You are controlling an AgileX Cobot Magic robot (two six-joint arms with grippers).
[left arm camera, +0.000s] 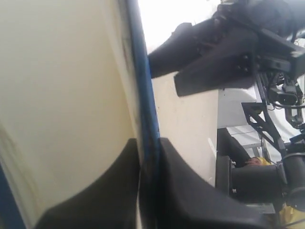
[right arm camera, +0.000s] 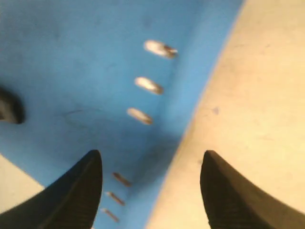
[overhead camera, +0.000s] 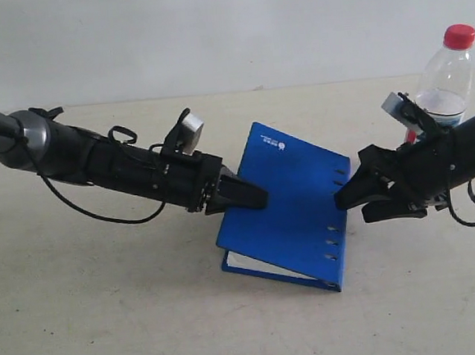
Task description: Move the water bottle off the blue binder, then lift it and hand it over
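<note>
The blue binder (overhead camera: pixel 293 198) is in the middle of the table, tilted, with its left edge raised. My left gripper (overhead camera: pixel 255 197) is shut on that edge; in the left wrist view the thin blue cover (left arm camera: pixel 145 95) runs between the two fingers of the left gripper (left arm camera: pixel 147 140). My right gripper (overhead camera: pixel 346 198) is open just beside the binder's riveted right edge, holding nothing. In the right wrist view the right gripper (right arm camera: pixel 150 155) straddles the border between the binder (right arm camera: pixel 86 71) and the table. The water bottle (overhead camera: pixel 448 79) stands upright, far right behind the right arm and off the binder.
The beige table (overhead camera: pixel 107 303) stretches out on all sides of the binder. A pale wall (overhead camera: pixel 209 32) runs behind it. White pages (overhead camera: pixel 261 266) show under the binder's near edge. The left wrist view shows dark equipment (left arm camera: pixel 267 143) beyond the table.
</note>
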